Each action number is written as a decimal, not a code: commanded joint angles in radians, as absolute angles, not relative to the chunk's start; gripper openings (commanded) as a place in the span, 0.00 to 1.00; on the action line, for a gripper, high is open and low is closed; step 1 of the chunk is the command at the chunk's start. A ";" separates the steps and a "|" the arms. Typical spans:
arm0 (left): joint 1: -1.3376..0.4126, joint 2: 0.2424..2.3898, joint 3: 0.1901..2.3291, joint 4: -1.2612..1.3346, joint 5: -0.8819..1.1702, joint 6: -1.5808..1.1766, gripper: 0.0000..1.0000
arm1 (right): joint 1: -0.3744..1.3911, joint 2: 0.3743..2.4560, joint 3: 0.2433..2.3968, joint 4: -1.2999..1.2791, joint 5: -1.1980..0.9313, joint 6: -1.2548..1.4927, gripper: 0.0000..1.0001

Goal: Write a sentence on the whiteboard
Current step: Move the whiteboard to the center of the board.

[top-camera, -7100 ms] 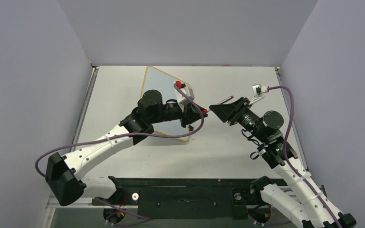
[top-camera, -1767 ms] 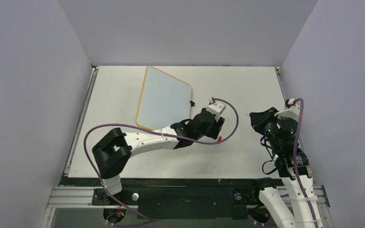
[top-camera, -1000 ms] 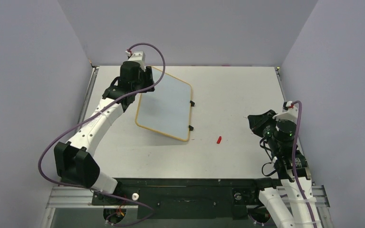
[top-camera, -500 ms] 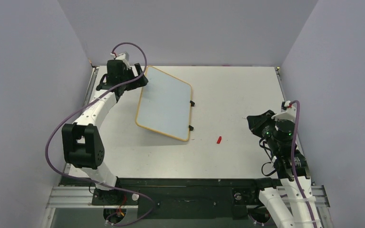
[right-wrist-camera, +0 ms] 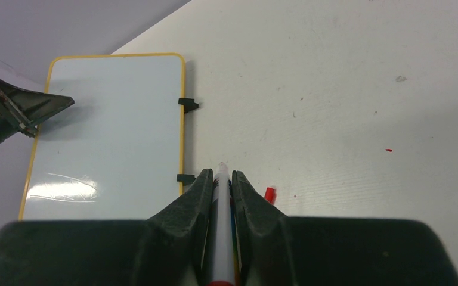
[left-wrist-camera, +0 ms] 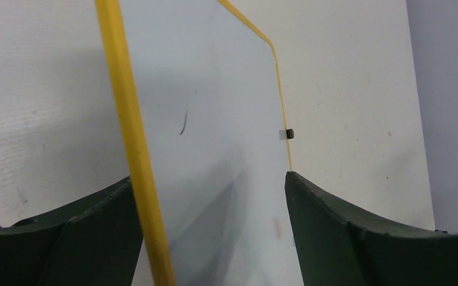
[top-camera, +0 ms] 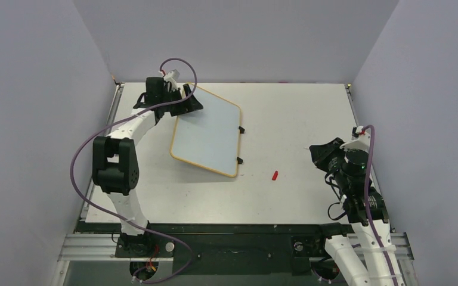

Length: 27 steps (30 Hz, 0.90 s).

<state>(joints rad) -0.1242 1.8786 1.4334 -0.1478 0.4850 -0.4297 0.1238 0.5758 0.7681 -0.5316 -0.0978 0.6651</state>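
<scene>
Right wrist view alone reveals right gripper [right-wrist-camera: 218, 174] pinching marker [right-wrist-camera: 222, 238]; left gripper [left-wrist-camera: 209, 177] gapes wide.

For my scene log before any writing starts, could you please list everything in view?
whiteboard: one, white with tan-orange frame, flat on the table's far-left part, nearly blank.
red cap: one, red, on the table right of the whiteboard.
marker pen: one, white, in the right gripper.
table: one, off-white.
left gripper: one, black, open, over the whiteboard's far-left corner.
right gripper: one, black, shut on the marker pen.
</scene>
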 commanded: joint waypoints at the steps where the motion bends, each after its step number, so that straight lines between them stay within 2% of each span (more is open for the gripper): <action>1: -0.185 1.908 1.561 -0.178 0.546 -0.337 0.77 | 0.121 0.581 0.762 -0.496 -0.108 0.650 0.00; 7: -0.285 2.012 1.758 -0.389 0.506 -0.190 0.75 | 0.120 0.575 0.765 -0.506 -0.107 0.643 0.00; 27: -0.528 2.354 2.380 -0.886 0.648 0.129 0.76 | 0.121 0.564 0.788 -0.542 -0.100 0.622 0.00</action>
